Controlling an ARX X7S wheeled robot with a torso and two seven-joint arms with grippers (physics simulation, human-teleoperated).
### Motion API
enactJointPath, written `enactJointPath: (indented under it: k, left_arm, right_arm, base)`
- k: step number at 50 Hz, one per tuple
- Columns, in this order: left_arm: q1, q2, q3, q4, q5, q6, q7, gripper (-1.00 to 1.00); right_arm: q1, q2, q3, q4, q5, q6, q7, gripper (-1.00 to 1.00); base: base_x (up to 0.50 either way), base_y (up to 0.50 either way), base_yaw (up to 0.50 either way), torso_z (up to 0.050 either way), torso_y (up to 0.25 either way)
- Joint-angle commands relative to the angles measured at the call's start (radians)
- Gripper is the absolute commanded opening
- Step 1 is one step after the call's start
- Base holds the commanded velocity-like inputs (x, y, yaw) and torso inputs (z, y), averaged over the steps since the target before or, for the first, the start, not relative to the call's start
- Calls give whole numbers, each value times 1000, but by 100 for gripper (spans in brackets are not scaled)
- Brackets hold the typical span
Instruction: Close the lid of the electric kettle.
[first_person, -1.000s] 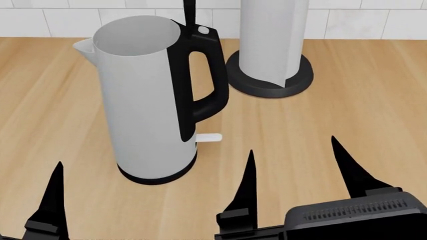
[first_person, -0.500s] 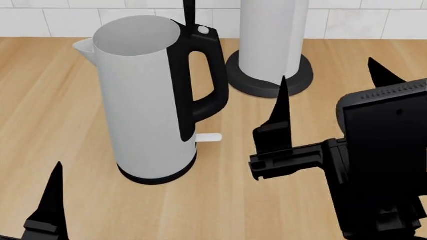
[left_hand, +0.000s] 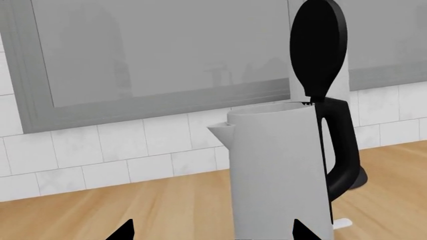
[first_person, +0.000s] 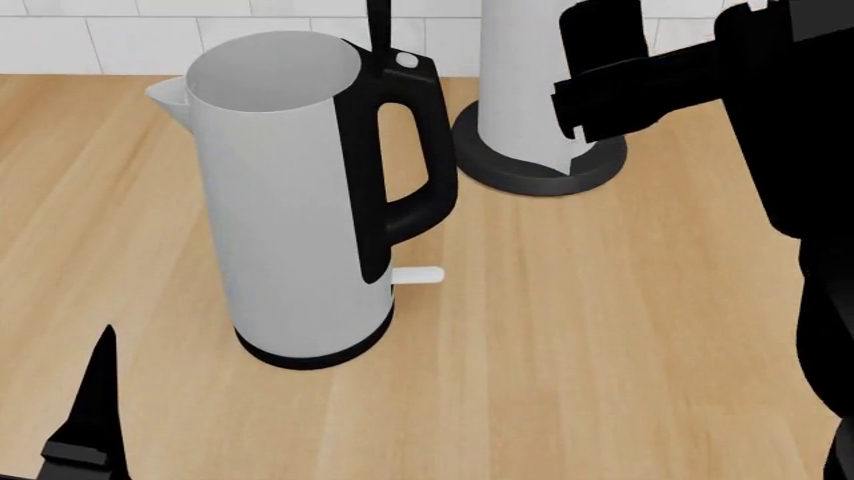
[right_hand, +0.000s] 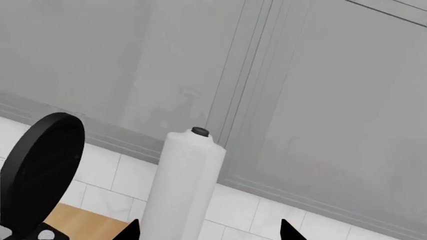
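The electric kettle (first_person: 287, 200) stands upright on the wooden counter, white with a black handle (first_person: 407, 150) and a small white lever (first_person: 418, 275). Its lid (left_hand: 319, 50) stands upright on the hinge, open; the head view shows the lid (first_person: 378, 20) edge-on, and the right wrist view shows it (right_hand: 40, 170) as a black disc. My right gripper (first_person: 667, 30) is open, raised to the right of the kettle's top, in front of the paper roll. My left gripper (left_hand: 213, 232) is open, low in front of the kettle; one of its fingers (first_person: 91, 420) shows in the head view.
A white paper roll (first_person: 541, 70) on a wide black round base (first_person: 534, 170) stands behind and right of the kettle; it also shows in the right wrist view (right_hand: 187, 185). A tiled wall (left_hand: 133, 145) and grey cabinets run behind the counter.
My right gripper has risen from low near the counter's front to high at the right, level with the kettle's top. The kettle, lid and left gripper have not moved.
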Motion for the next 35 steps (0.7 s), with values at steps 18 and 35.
enactJointPath:
  k: [18, 35]
  left_arm:
    - [7, -53, 7, -1, -51, 30, -65, 100]
    - [26, -76, 10, -14, -72, 69, -87, 100]
  right_arm:
    - [241, -38, -241, 472, -81, -200, -59, 100]
    - [273, -111, -312, 631, -101, -268, -72, 100]
  base:
    - [0, 0, 0, 0, 0]
    - [0, 0, 0, 0, 0]
